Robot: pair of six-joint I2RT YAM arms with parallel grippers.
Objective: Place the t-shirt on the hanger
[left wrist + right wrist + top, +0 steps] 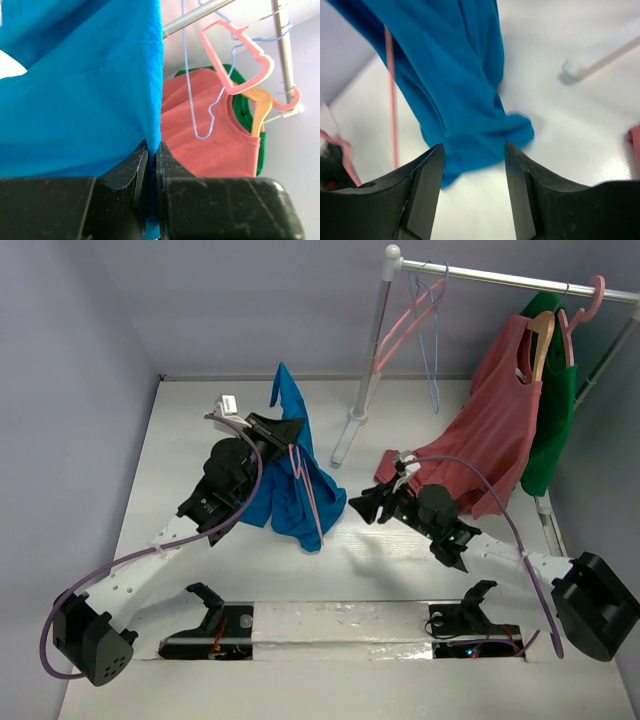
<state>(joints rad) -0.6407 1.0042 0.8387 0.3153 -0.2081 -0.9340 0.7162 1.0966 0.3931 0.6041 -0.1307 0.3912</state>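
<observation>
The bright blue t-shirt (285, 495) hangs bunched from my left gripper (288, 432), and its lower end rests on the table. In the left wrist view the t-shirt (75, 90) fills the left side, with the left gripper (150, 148) shut on a fold of it. A thin pink hanger (307, 495) runs down the front of the cloth; its hook is hidden. My right gripper (363, 506) stands open just right of the shirt's lower end. In the right wrist view the t-shirt (455, 85) and the pink hanger (391, 90) lie beyond the empty right gripper (474, 148).
A white garment rack (365, 350) stands at the back, its foot (347, 440) near the shirt. On its rail hang a pink hanger (400, 330), a pale blue hanger (433, 350), a salmon-red top (490, 430) on a wooden hanger (541, 340), and a dark green garment (552, 430).
</observation>
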